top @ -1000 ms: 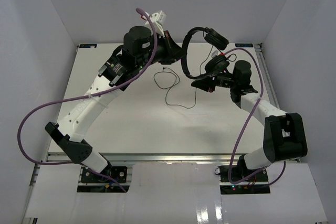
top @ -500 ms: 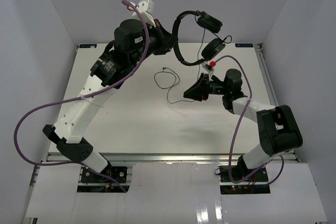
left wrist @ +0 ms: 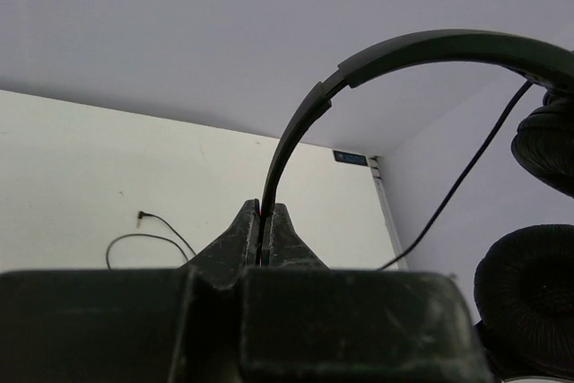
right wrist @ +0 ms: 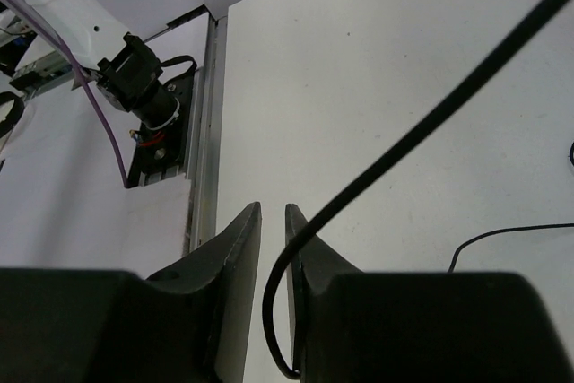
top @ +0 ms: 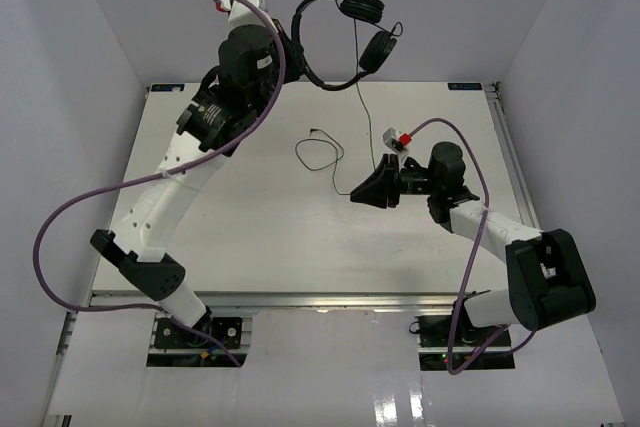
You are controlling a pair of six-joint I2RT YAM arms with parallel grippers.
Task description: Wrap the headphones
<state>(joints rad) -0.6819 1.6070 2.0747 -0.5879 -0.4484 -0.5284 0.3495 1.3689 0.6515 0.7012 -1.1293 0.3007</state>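
The black headphones [top: 335, 27] hang high in the air at the back. My left gripper [top: 297, 55] is shut on the thin headband [left wrist: 404, 47], pinched at the fingertips [left wrist: 262, 208]. Both earcups [top: 377, 50] dangle to its right; they also show in the left wrist view [left wrist: 529, 289]. The thin cord [top: 357, 117] drops straight down to my right gripper [top: 366, 191], over the table. Its jaws [right wrist: 272, 208] stand a narrow gap apart, and the cord [right wrist: 430, 123] loops through that gap without being pinched. The rest of the cord [top: 318, 152] lies curled on the table.
The white table [top: 250, 227] is walled in white on three sides. Thick purple robot cables [top: 60, 217] arc off the left arm and the right arm [top: 462, 257]. The table's metal rail [right wrist: 202, 132] and an arm base [right wrist: 143, 82] show in the right wrist view.
My left gripper has lifted the headphones up and to the left. My right gripper has moved away from the earcups, toward the front of the table.
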